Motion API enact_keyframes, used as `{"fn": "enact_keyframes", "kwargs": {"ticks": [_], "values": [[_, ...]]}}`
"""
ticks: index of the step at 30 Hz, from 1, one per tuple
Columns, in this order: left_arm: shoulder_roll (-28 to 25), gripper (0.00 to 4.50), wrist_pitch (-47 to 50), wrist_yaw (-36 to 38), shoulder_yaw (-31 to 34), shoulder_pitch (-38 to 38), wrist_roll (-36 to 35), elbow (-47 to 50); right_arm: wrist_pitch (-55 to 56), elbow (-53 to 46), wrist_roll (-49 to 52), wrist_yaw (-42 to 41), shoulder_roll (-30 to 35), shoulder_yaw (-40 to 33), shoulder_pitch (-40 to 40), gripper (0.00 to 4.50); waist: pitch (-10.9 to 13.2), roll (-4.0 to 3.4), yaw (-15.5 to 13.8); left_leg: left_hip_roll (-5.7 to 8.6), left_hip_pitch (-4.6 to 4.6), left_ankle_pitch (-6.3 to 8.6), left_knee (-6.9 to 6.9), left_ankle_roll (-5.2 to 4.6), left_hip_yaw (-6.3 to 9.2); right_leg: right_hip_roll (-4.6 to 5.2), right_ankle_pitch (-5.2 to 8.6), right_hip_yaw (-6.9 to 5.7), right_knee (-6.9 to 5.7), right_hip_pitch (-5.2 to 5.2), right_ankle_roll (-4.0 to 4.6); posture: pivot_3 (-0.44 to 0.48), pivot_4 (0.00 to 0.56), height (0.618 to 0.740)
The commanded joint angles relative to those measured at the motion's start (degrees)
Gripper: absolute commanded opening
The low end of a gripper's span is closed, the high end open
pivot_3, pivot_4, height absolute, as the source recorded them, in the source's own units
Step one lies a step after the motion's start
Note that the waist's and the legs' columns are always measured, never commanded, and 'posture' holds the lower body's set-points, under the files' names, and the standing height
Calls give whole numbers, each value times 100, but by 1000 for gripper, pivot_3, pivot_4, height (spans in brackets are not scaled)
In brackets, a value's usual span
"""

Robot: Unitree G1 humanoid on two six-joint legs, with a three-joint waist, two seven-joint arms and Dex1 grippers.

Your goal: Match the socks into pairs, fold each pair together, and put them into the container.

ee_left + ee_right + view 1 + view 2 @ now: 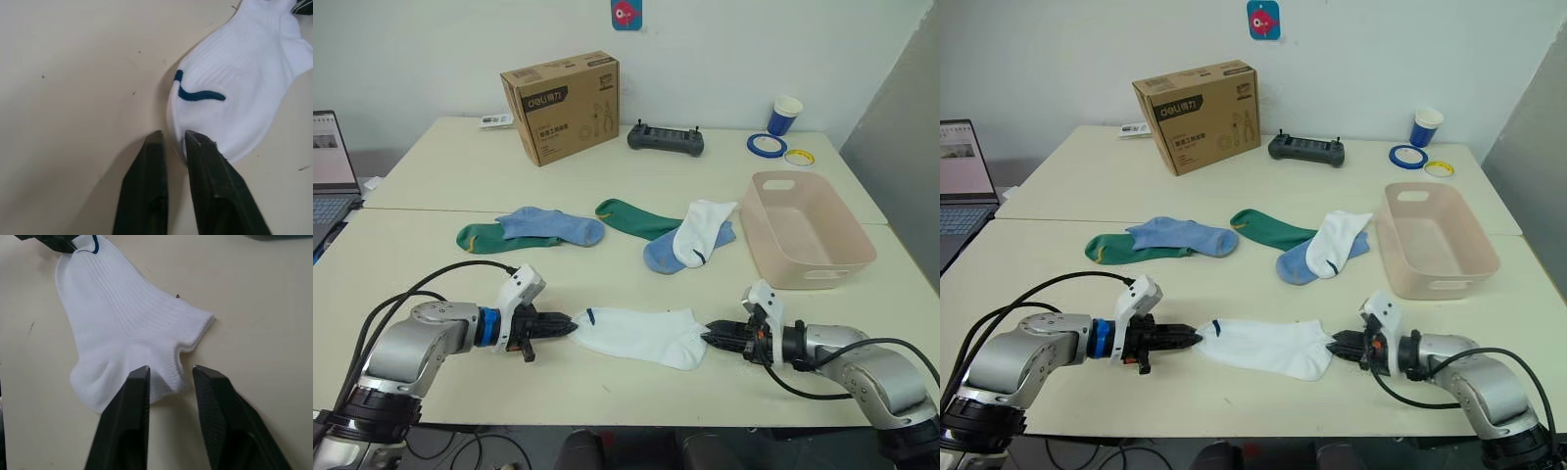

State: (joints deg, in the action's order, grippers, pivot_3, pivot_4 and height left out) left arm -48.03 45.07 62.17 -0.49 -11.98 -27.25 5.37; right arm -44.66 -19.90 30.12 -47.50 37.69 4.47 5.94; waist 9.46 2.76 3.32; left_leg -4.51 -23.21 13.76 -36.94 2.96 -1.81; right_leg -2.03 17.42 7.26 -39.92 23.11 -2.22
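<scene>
A white sock [641, 335] with a small blue mark lies flat near the table's front edge. My left gripper [570, 324] is at its left end, fingers [198, 147] opening at the edge by the blue mark. At the sock's right end my right gripper [170, 371] is open, the sock's edge lying between its tips. Farther back, a light blue sock [553, 225] overlaps a dark green sock [480, 236]. Another green sock [636, 217] lies beside a blue sock [658, 257] with a second white sock [700, 233] on top. The pale pink container [773, 233] stands at the right.
A brown cardboard box [561, 105], a black controller [666, 139], a blue cup [785, 115] and two tape rolls [767, 145] stand along the back of the table. A laptop [328, 166] sits off the left edge.
</scene>
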Motion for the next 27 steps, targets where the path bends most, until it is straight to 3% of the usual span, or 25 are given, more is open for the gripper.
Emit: {"fn": "enact_keyframes", "kwargs": {"ticks": [1, 3, 12, 15, 21, 23, 27], "values": [[-147, 2174, -469, 96, 236, -128, 108, -190, 46, -352, 243, -126, 161, -391, 39, 2849, 0, -1, -1, 0, 0, 0, 0, 0, 0, 0, 0, 0, 0, -1, 0, 0, 150, 740], [-129, 2758, -995, 308, 343, -241, 114, -318, 75, -525, 389, -249, 230, -497, 75, 3523, 3, -3, -2, 0, 1, 0, -1, 0, 2, 0, -1, -2, -2, 0, 0, 0, 150, 740], [206, 2758, -1783, 964, 113, -686, -37, -165, 1164, -513, -431, -426, 180, 215, 393, 3523, 3, -4, 2, 1, -14, 0, -1, 1, 1, -1, 1, -4, 2, 7, 1, 0, 150, 740], [369, 2133, -2434, 1357, -351, -648, 194, 183, 1811, -242, -1072, -448, -13, 827, 729, 2898, 3, -4, -1, 0, -16, -1, -1, 1, 3, -2, 1, -6, 2, 8, 2, 0, 150, 740], [596, 144, -3343, 1468, -998, -614, 813, 67, 2539, 401, -1745, -590, -333, 1493, 1009, 719, 4, -5, -13, 0, -18, -1, -3, 1, 3, -2, 1, -7, 2, 8, 3, 0, 150, 740], [760, 0, -3799, 1330, -1209, -628, 1196, -200, 2672, 623, -1932, -543, -521, 1684, 1066, 35, 4, -7, -14, 1, -17, -1, -4, 1, 3, -2, 1, -5, 1, 7, 4, 0, 150, 740], [897, 0, -4148, 1282, -1321, -605, 1438, -501, 2852, 829, -2188, -540, -636, 1815, 1037, 35, 4, -7, -19, 0, -18, -1, -7, 1, 3, -2, 0, -6, -2, 7, 4, 0, 150, 740]]}}
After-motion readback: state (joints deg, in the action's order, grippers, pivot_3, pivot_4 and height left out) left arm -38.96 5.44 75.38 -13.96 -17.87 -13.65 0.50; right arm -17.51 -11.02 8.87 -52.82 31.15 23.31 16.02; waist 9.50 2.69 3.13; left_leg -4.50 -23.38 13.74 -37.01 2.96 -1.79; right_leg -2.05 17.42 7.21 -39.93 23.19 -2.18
